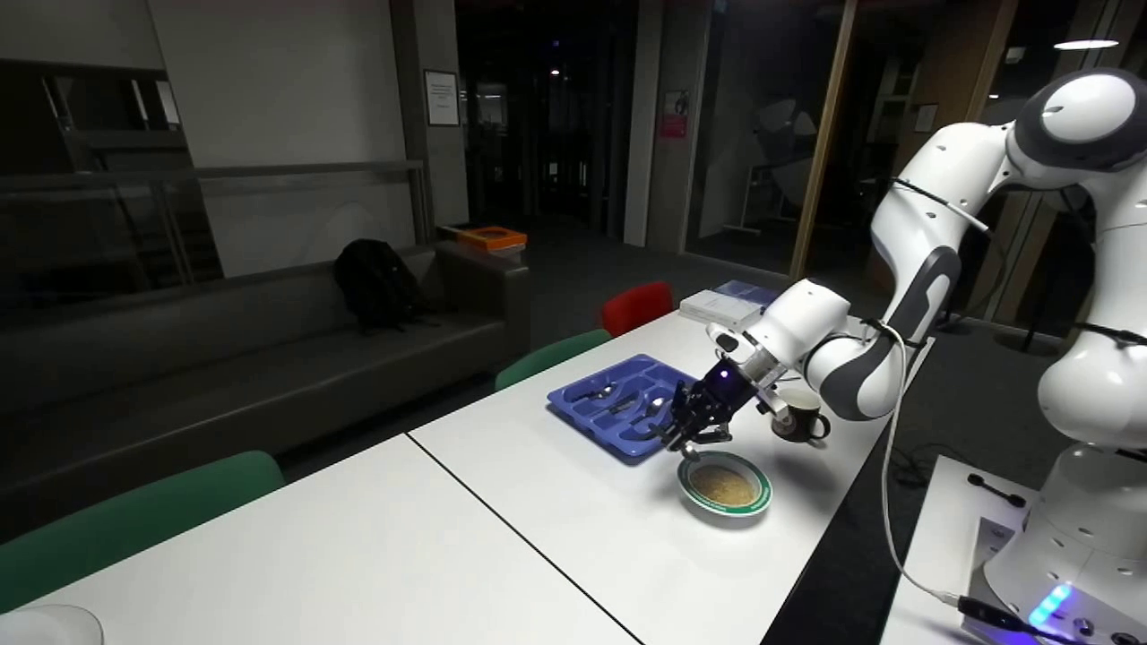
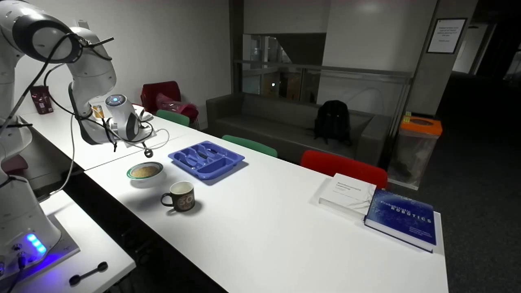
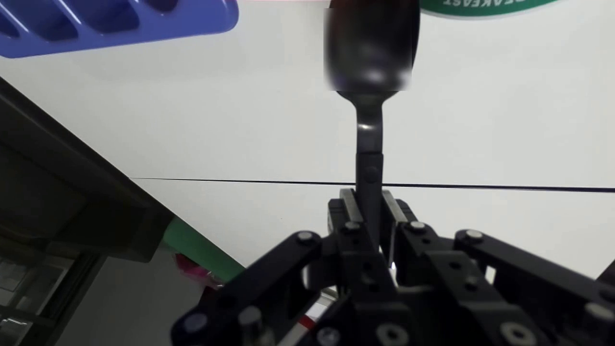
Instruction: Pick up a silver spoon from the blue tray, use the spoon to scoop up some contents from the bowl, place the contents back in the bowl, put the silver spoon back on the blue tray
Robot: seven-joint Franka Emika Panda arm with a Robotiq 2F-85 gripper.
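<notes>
A silver spoon [image 3: 369, 129] is held near the bowl [image 1: 730, 511]

The silver spoon is gripped by the tool [image 3: 369, 199], up off the counter [image 1: 573, 484]. In the wrist view, its dark handle is seen pinched between the two fingers [image 3: 352, 204]; in both exterior views, this part is too small to tell. In the wrist view, the spoon is lined up lengthwise with the fingers, and its head [image 3: 371, 53] is pointed away from the tool. In both exterior views, the spoon is tipped so that its head is lowest. In an exterior view, a gap is seen between the spoon's head [image 2: 148, 153] and the bowl.

The whole bowl, with the tan contents [image 1: 724, 486] inside, is shown in both exterior views. In the wrist view, only a bit of its green rim is shown to one side of the spoon, and a corner of the blue tray [image 2: 215, 167] is shown to the other side. Cutlery [image 1: 656, 408] can be seen in the tray in an exterior view.
</notes>
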